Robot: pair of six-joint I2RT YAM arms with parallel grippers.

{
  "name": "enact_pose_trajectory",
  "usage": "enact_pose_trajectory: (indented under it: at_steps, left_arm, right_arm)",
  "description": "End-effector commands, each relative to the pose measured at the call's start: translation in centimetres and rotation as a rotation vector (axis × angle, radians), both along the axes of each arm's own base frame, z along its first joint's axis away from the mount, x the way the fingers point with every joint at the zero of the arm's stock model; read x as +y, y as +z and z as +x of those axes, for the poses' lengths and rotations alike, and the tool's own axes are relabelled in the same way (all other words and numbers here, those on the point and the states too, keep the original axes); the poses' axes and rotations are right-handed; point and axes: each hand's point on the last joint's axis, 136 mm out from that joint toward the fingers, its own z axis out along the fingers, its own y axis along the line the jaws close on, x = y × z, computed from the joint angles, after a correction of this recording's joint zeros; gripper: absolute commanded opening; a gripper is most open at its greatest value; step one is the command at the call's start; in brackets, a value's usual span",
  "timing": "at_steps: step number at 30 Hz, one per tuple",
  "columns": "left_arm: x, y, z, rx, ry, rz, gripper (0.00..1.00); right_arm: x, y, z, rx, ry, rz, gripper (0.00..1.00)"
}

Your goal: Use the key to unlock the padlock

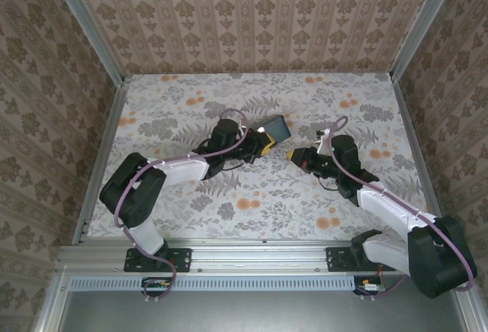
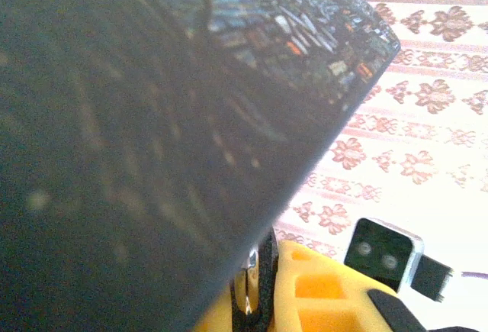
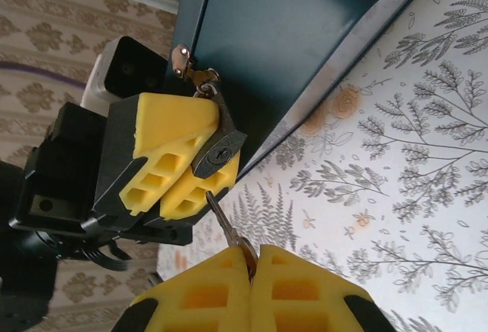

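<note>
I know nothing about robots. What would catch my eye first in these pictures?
Bright yellow fingers dominate the right wrist view. The left gripper clamps a small dark padlock that hangs from a dark teal box. At the bottom edge the right gripper pinches a key that points up at the padlock. From above, both arms meet mid-way across a flower-patterned table.

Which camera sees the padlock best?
The right wrist view: the padlock is close and sharp, clamped in the left pincer, the key just below it. The left wrist view gives a blurry metal edge under the box. From the top it is too small to tell.
</note>
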Motion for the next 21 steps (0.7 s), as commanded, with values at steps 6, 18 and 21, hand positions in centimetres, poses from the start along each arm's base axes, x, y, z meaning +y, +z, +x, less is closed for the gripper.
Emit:
enact_pose_trajectory:
  at_steps: [6,18,21]
  left_arm:
    - [0.6,8.0,0.1,-0.193,-0.051,-0.231,0.0]
    - [1.0,12.2,-1.8,-0.318,-0.172,-0.391,0.0]
    - [1.2,12.2,-1.8,-0.318,-0.172,-0.394,0.0]
  right_arm:
    - [1.0,2.8,0.6,0.003,-0.014,0.186,0.0]
    - [2.2,5.7,0.1,-0.003,0.005,0.287,0.0]
    - [2.4,6.6,0.2,-0.024,0.014,0.322,0.0]
